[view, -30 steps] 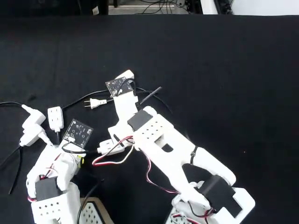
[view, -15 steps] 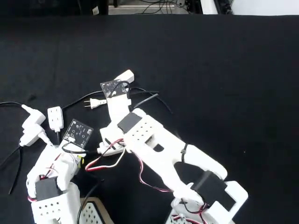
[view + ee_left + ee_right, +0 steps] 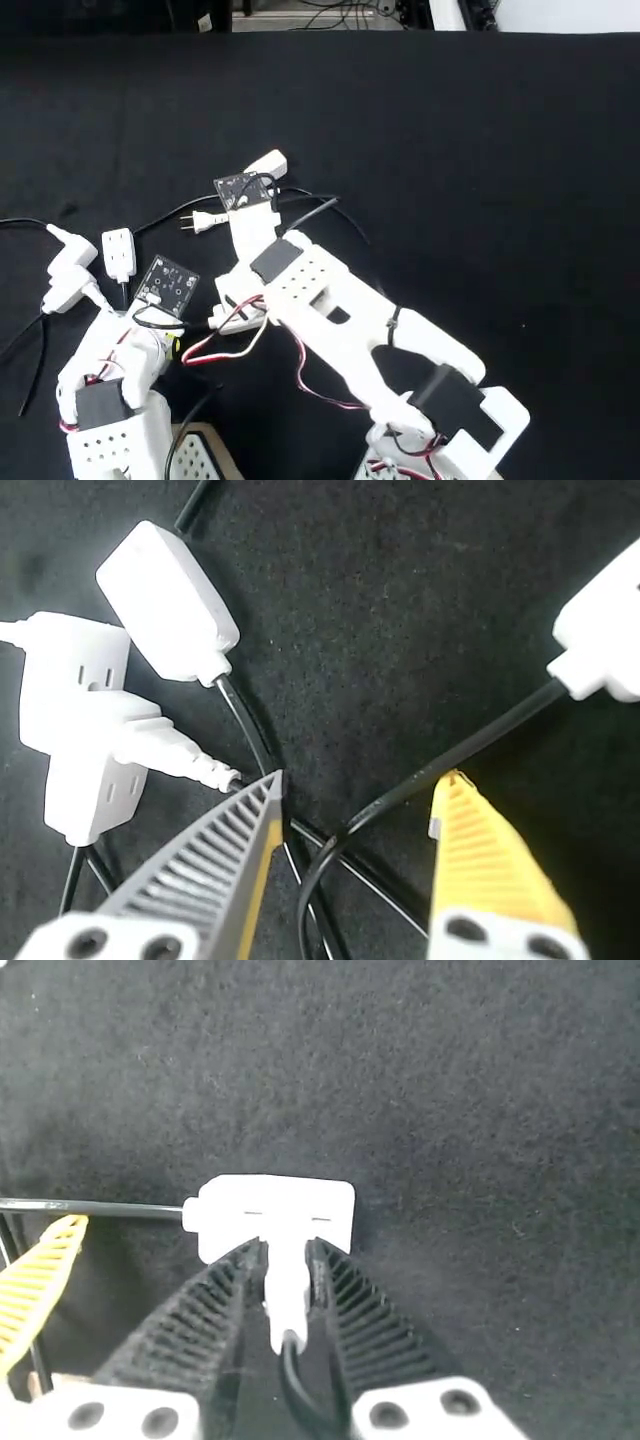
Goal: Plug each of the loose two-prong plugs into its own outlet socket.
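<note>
My right gripper [image 3: 287,1250] is shut on a white plug [image 3: 285,1295] with a black cord. The plug's front end meets a white outlet socket [image 3: 275,1218], and its prongs are hidden. From above, that socket [image 3: 266,162] lies at the near left side of the right arm's wrist [image 3: 245,190], between the two grippers. A loose two-prong plug [image 3: 205,221] lies beyond it on a black cord. My left gripper [image 3: 362,780] is open over crossing black cables [image 3: 400,790], holding nothing. Beyond its fingers lie a free white socket [image 3: 165,600] and a socket with a plug in it [image 3: 85,730].
The table is covered in black cloth [image 3: 480,150], with wide free room to the right and far side. Black cords [image 3: 160,215] loop between the sockets at the left. Another white body [image 3: 605,640] sits just beyond the right arm's wrist. The left arm [image 3: 110,380] stands at the front left.
The right arm has swung slightly to the left, with its gripper staying at the socket between the two arms. The left arm has not moved.
</note>
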`<action>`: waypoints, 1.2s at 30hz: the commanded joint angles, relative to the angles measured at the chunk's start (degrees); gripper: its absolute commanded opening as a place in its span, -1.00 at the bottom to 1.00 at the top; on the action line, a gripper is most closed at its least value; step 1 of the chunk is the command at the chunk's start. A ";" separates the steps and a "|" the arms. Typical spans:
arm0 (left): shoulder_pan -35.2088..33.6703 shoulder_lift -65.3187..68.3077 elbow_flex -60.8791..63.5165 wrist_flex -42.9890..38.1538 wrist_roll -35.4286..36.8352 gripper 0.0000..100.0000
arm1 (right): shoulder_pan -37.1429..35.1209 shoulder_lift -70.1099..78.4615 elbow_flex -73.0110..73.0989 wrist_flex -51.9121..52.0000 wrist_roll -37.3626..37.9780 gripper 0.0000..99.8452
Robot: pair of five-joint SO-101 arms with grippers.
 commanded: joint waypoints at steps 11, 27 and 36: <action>-0.92 -0.35 0.04 2.02 -0.18 -0.53 | 4.84 0.84 1.19 0.97 2.64 -0.98; -0.48 -0.35 0.57 2.02 -0.18 -0.52 | -0.70 8.48 -6.64 10.29 6.77 -0.50; 5.58 -0.35 0.31 2.02 -0.44 -0.52 | -0.88 1.36 -19.82 32.09 12.75 -0.30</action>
